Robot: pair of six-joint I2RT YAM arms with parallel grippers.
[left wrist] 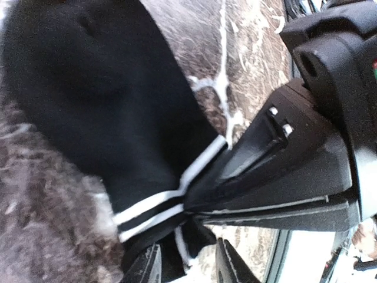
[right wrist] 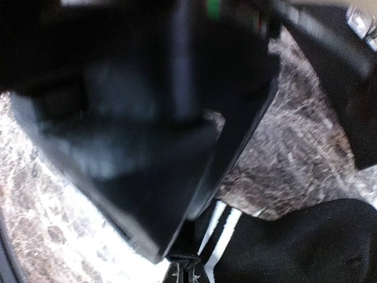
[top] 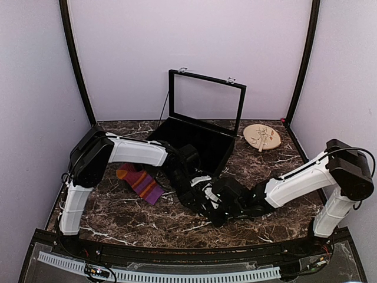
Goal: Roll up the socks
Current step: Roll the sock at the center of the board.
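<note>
The black sock [left wrist: 100,100] with thin white stripes at its cuff lies on the marble table between both arms. My right gripper [right wrist: 188,276] is shut on that cuff, and its fingers [left wrist: 265,197] pinch the cuff's edge in the left wrist view. My left gripper [left wrist: 187,268] stands open around the same cuff end, with fabric between its fingers but a gap on one side. In the top view the two grippers meet at mid-table, left [top: 197,187] and right [top: 211,203], hiding the black sock. The purple, orange and red striped sock [top: 140,183] lies flat to the left under the left arm.
An open black case [top: 197,141] with its framed lid [top: 206,97] upright stands just behind the grippers. A round hand fan with a branch pattern sits at the back right. Pale walls close in the table on three sides.
</note>
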